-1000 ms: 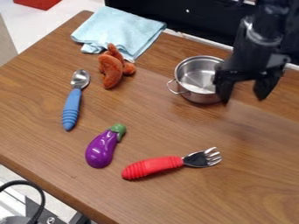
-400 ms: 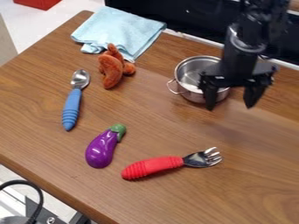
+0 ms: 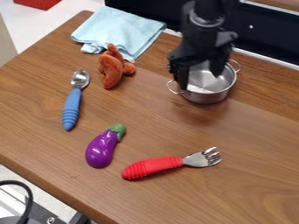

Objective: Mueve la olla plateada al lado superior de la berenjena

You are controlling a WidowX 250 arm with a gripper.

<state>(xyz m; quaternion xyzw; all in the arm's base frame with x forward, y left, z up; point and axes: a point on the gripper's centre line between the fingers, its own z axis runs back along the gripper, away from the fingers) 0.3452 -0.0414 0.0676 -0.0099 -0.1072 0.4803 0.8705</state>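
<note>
The black gripper (image 3: 200, 82) hangs over the left part of the silver pot, its two fingers apart and pointing down. One finger is at the pot's left rim, the other over its inside; whether either touches the pot I cannot tell. The silver pot (image 3: 211, 92) stands upright at the upper right of the table, a handle on its left and another on its right, its back rim partly hidden by the gripper. Lower and to the left, the purple eggplant (image 3: 102, 148) lies with its green stem end up and to the right.
A red-handled fork (image 3: 153, 166) lies right of the eggplant. A blue-handled spoon (image 3: 71, 107), an orange-brown plush toy (image 3: 112, 68) and a light blue cloth (image 3: 118, 31) are on the left half of the wooden table (image 3: 245, 188).
The gripper has moved left, from the pot's right side to above its left part, with its fingers spread throughout. The pot, eggplant and other objects have stayed in place.
</note>
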